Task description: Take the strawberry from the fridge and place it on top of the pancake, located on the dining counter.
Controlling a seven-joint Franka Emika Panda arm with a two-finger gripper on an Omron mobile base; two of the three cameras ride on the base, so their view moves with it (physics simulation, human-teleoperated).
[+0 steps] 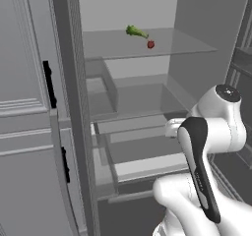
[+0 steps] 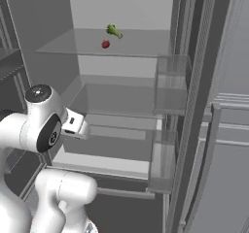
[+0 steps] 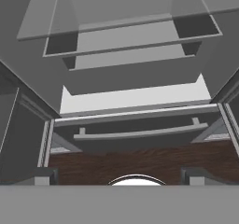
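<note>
Fridge stands open in front of the robot, pale interior and glass shelves exposed. The strawberry sits on the upper glass shelf, toward its front edge; in the right base view the same fruit shows as a small red dot on that shelf. Just behind it and touching or nearly touching lies a longer green vegetable, leafy end pointing away from the fruit. Below that shelf: a second shelf level, then pale drawer-like bins stepping forward. The white arm is folded low in front of the fridge, elbow joint raised, well below the strawberry's shelf and apart from it. From the hand camera, the gripper looks into the lower part of the fridge: its two dark finger tips stand at the far left and far right of the bottom edge, jaws spread wide, nothing between them. Ahead of the tips: the drawer with its horizontal bar handle, a strip of dark wood floor beneath it, glass shelves above.
</note>
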